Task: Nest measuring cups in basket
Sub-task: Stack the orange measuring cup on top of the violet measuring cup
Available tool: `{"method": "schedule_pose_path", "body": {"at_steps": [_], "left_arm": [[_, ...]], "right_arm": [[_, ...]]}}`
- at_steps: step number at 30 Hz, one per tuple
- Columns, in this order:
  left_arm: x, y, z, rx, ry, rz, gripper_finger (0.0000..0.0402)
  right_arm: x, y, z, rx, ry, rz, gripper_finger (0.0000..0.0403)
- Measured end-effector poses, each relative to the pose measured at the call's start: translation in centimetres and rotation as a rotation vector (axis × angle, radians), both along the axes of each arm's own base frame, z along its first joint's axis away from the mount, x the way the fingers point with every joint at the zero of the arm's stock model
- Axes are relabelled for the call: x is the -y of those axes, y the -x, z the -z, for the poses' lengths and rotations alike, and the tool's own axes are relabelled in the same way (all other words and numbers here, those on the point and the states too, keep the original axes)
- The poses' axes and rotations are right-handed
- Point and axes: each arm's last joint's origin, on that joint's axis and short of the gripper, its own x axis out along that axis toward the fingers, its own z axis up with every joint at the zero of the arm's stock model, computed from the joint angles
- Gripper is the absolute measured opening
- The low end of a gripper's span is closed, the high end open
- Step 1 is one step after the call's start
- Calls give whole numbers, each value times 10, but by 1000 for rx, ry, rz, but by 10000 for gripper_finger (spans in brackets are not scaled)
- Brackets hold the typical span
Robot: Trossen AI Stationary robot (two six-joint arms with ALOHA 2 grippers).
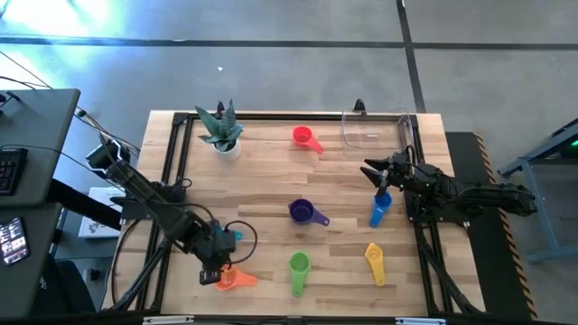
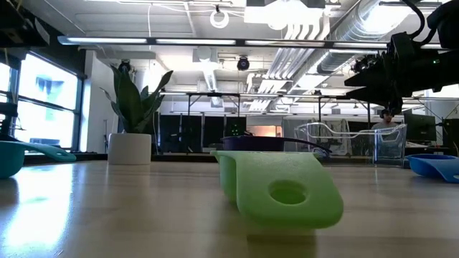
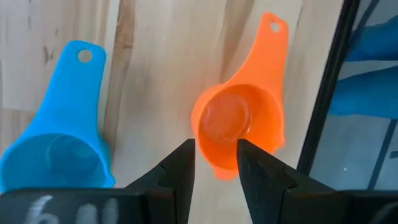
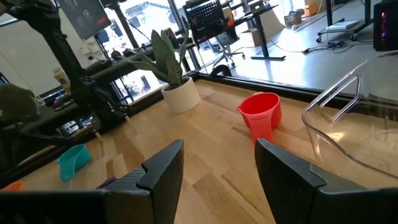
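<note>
My left gripper (image 1: 215, 271) hangs open by the table's near edge, just above the orange cup (image 3: 239, 121). Its fingers (image 3: 181, 167) stand over the rim on the side away from the handle (image 3: 272, 37), and I see no touch. The teal cup (image 3: 59, 140) lies beside it. My right gripper (image 4: 217, 165) is open and raised above the blue cup (image 1: 380, 209), empty. The clear basket (image 1: 375, 131) stands at the far edge, with the red cup (image 1: 305, 138) to its left. The purple (image 1: 302, 212), green (image 1: 298, 268) and yellow (image 1: 375, 262) cups lie apart on the table's middle and near part.
A white potted plant (image 1: 222, 135) stands at the far left of the table. A black frame rail (image 3: 326, 106) runs close beside the orange cup, along the table's edge. Bare wood lies between the scattered cups, and the green cup's handle (image 2: 287, 190) fills the low view's foreground.
</note>
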Motion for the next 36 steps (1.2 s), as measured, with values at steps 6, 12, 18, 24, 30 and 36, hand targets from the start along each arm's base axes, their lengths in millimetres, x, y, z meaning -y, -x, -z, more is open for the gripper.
{"method": "schedule_pose_path", "body": {"at_steps": [6,12,18,24,30,36], "left_arm": [[7,-8,15,-28,-6,5,111],[10,-12,24,-54,-24,8,111],[12,-14,32,-71,-46,31,111],[14,-18,43,-98,-68,33,111],[16,-20,55,-134,-95,34,111],[17,-21,57,-137,-97,28,91]], "right_arm": [[0,0,0,-1,1,0,190],[0,0,0,-2,0,0,190],[0,0,0,-3,0,0,190],[0,0,0,-3,0,0,190],[0,0,0,-3,0,0,190],[0,0,0,-3,0,0,190]]}}
